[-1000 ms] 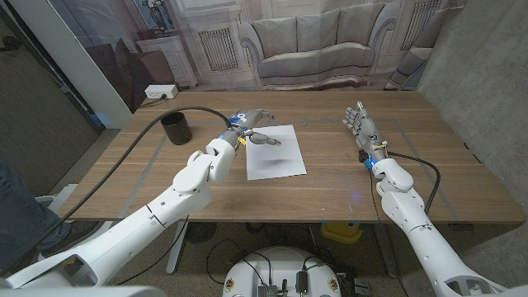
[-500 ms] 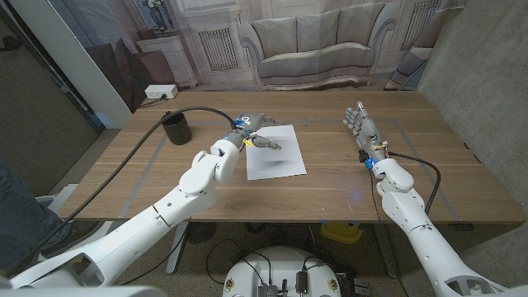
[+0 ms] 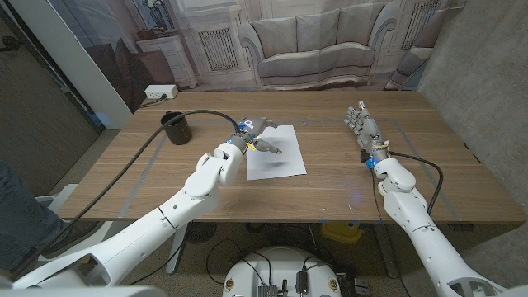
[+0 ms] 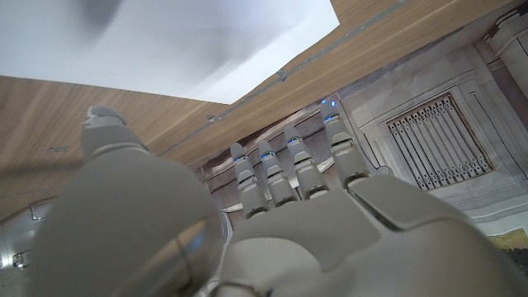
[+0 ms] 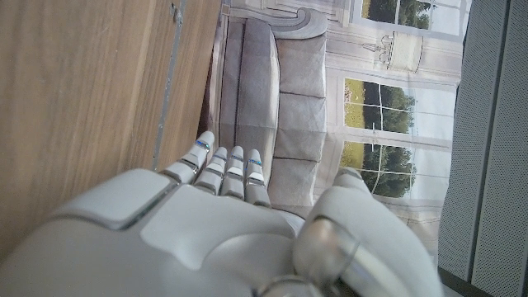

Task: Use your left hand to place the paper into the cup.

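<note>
- The left hand (image 3: 257,134) covered the far-left corner of the paper (image 3: 276,157); whether its fingers touched the sheet could not be told.
- In the left wrist view the paper (image 4: 177,41) was cut off by the picture's edge.
- The inside of the cup (image 3: 175,127) was too dark to read.

Staged lab set.
You see a printed backdrop (image 3: 313,41) of a sofa and panelling behind the wooden table (image 3: 330,186), beside grey partitions (image 3: 487,74).

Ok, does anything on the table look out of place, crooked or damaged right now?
Nothing stands out. The paper lies flat and uncreased on the table, the black cup stands upright near the far left, and the left hand hovers open over the paper's far-left part.
</note>
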Motion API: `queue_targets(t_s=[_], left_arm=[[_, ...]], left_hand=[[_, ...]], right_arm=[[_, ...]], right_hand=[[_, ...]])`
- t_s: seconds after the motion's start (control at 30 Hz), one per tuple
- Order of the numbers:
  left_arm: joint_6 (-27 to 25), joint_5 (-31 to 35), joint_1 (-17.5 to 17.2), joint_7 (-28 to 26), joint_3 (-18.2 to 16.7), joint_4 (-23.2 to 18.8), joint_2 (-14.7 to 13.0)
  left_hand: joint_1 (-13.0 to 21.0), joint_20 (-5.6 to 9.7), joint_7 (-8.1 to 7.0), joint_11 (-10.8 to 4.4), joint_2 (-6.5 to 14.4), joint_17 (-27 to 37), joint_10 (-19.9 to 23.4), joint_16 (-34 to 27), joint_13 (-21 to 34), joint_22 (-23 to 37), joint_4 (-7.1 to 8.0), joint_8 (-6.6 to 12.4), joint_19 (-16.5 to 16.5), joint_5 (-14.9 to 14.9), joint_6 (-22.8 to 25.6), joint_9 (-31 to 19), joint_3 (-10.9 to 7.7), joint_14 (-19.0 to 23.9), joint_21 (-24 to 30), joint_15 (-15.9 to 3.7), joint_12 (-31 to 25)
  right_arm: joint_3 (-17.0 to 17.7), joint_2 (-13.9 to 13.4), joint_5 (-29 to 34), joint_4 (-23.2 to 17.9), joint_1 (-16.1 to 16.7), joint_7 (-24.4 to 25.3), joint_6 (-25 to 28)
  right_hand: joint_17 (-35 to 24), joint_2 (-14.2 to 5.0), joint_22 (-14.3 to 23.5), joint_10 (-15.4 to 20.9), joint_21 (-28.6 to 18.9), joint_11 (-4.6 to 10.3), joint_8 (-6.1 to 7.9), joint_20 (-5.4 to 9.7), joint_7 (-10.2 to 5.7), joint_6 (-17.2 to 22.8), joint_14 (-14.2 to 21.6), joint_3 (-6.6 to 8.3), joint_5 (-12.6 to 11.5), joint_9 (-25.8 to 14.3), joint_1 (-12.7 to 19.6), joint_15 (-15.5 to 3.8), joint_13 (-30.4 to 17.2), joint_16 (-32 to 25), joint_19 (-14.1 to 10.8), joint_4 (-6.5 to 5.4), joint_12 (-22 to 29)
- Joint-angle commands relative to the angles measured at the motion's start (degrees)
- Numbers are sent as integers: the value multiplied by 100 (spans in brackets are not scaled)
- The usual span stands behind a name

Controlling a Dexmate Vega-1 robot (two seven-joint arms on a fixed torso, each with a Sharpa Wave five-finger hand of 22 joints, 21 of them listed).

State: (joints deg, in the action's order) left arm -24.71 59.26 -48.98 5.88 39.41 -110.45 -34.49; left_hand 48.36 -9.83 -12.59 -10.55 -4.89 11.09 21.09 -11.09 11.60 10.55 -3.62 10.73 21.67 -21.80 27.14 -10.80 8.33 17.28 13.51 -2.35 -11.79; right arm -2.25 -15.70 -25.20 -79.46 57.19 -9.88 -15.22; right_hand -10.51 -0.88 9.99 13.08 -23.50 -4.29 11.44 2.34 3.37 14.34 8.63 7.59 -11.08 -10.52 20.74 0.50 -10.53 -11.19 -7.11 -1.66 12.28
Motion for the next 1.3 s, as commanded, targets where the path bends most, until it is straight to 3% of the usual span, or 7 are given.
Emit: queue_targets(t_s=[0.03, 0.37, 0.43, 1.0, 1.3], left_arm=[[80, 227, 21, 106, 114, 145, 79], [17, 772, 94, 178, 314, 320, 182], [33, 825, 99, 181, 325, 355, 207], [204, 586, 24, 129, 201, 538, 355], [273, 403, -60, -158, 146, 663, 424]], left_hand=[[19, -27, -3, 16, 36, 20, -50, 8, 27, 8, -5, 24, -27, -33, 20, -35, 70, -103, -44, -540, 12], [33, -36, -2, 10, 66, 23, -159, 37, 28, 12, 8, 68, -139, -33, 114, -39, 112, -262, -106, -561, 35], [46, -31, 16, 5, 70, 28, -174, 15, 29, 16, 12, -21, -141, -32, -142, -36, 147, -271, -114, -573, 26], [77, -56, 5, 22, 96, 31, -309, -9, 31, 18, 20, -53, -93, -33, -447, -45, 202, -272, -108, -558, 45], [91, -123, 5, 52, 109, 28, -388, 15, 33, 13, 25, -46, -60, -32, -563, -51, 233, -361, -108, -488, 54]], right_arm=[[58, -5, -26, -67, 32, 81, -37], [70, -4, -40, -55, 33, 100, -50], [68, -5, -40, -52, 31, 97, -52], [24, -31, 10, -120, 23, 154, 19], [-4, -30, 26, -132, 25, 163, 49]], right_hand=[[-13, 1, 21, 23, 20, -16, -20, 139, 4, 18, 35, -20, -13, -32, -27, 2, -9, 14, -48, 13, -9], [-13, -4, 22, 25, 40, -4, -23, 136, 5, 12, 29, -25, -13, -32, -31, 16, -9, 17, -57, 16, -9], [-12, -5, 22, 24, 44, -6, -23, 136, 5, 13, 30, -26, -12, -32, -32, 17, -9, 17, -59, 17, -10], [-12, -10, 23, 34, 77, -10, -25, 130, 1, 11, 32, -33, -12, -32, -36, 20, -9, 18, -74, 24, -8], [-11, -11, 24, 31, 99, -10, -25, 126, -1, 13, 36, -39, -12, -32, -40, 17, -9, 17, -81, 28, -10]])
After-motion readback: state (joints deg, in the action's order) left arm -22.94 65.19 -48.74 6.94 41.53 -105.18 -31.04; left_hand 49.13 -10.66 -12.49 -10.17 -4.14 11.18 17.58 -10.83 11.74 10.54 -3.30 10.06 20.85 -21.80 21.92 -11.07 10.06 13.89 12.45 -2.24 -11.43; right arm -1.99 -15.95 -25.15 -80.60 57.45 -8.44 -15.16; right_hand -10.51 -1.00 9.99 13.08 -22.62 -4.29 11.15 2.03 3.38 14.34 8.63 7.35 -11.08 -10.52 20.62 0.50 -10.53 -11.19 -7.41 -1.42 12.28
